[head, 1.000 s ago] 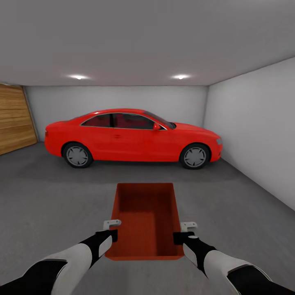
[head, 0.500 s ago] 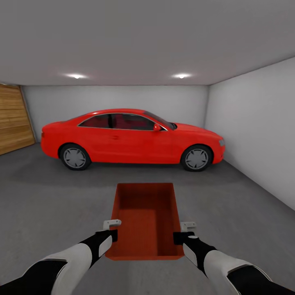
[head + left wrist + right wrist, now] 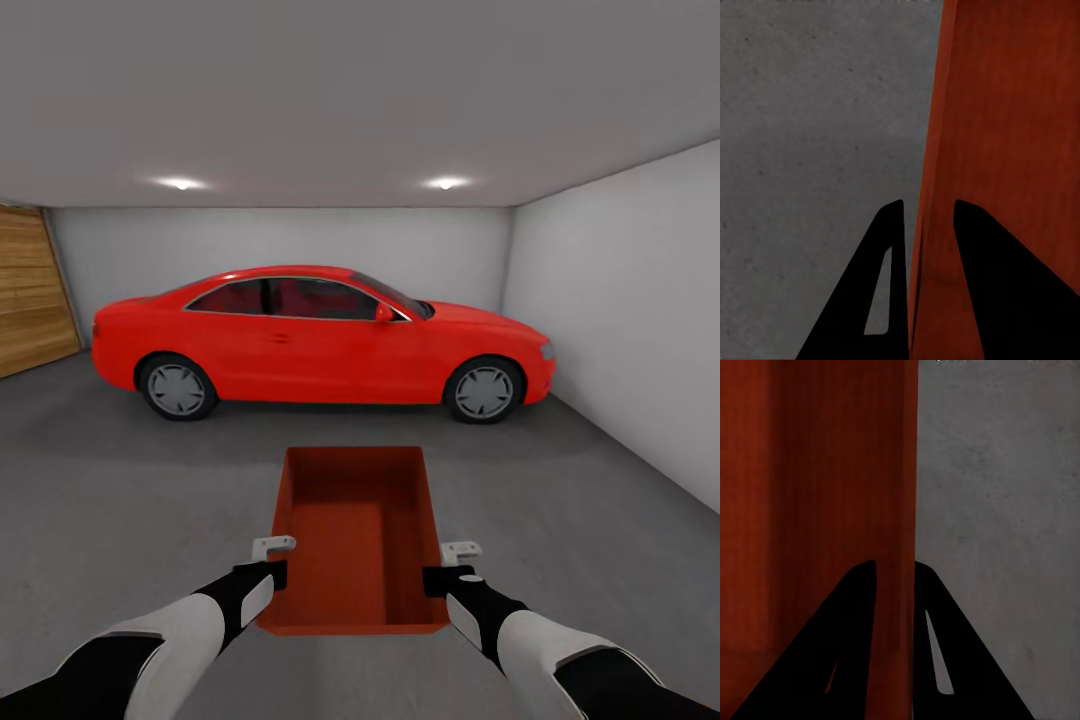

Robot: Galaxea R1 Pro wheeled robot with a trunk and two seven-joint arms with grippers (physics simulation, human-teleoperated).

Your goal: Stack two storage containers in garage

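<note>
- Setting: the garage, with pale grey walls and a dark grey concrete floor [image 3: 120,480].
- Storage container [image 3: 352,535]: one orange-red open bin, held level between the two arms above the floor, centred in front of the robot. Its long axis runs from near to far. Its interior holds nothing.
- Left gripper [image 3: 272,562]: positioned at the left long wall of the container, toward its near end. In the left wrist view the left gripper [image 3: 921,217] straddles the wall, one black finger outside and one inside, closed onto the rim.
- Right gripper [image 3: 450,566]: positioned at the right long wall, toward the near end, opposite the left one. In the right wrist view the right gripper [image 3: 898,570] clamps that wall in the same way, with one finger [image 3: 851,615] against the inner face.
- Red car [image 3: 320,340]: parked side-on at the far side of the room, well apart from the container, nose toward the right wall.
- Wooden panel [image 3: 30,290]: set in the left wall, at the far left.
- Ceiling lights [image 3: 180,184]: two, lit, above the car.
</note>
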